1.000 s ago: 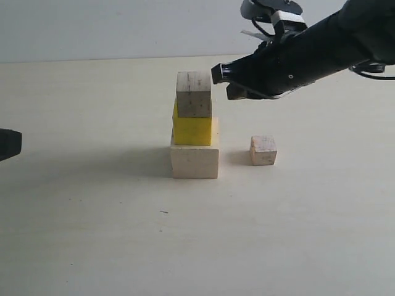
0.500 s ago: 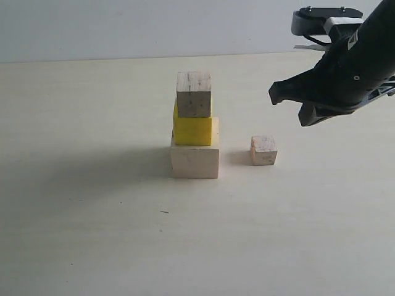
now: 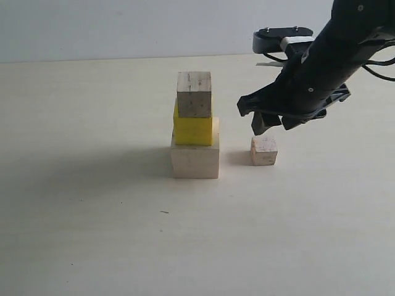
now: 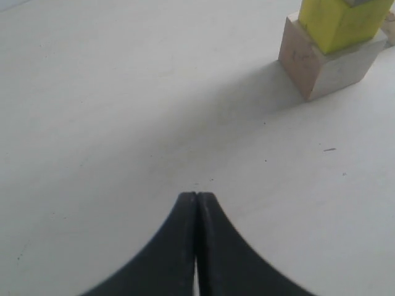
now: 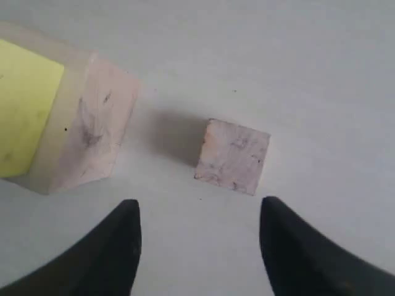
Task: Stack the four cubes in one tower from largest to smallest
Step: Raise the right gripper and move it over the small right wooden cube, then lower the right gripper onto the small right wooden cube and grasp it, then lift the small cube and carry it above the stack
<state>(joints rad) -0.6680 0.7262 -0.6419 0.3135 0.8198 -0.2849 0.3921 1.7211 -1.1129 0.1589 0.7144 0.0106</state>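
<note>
Three cubes stand stacked: the large pale wooden block (image 3: 194, 160) at the bottom, the bright yellow cube (image 3: 193, 131) on it, and the medium greyish wooden cube (image 3: 194, 94) on top. The smallest pale cube (image 3: 263, 150) sits alone on the table, just right of the stack. My right gripper (image 3: 266, 123) hovers open just above that small cube. In the right wrist view the small cube (image 5: 233, 156) lies a little beyond the open right gripper (image 5: 199, 206), beside the large block (image 5: 86, 132). My left gripper (image 4: 196, 196) is shut on nothing, well away from the large block (image 4: 321, 61).
The pale tabletop (image 3: 92, 216) stretches wide around the stack, with a grey wall (image 3: 123, 24) behind it. The left arm is outside the exterior view.
My right gripper left the top of the stack, swung right, then came down and left to hang over the smallest cube. The left gripper withdrew out of the exterior view's left edge.
</note>
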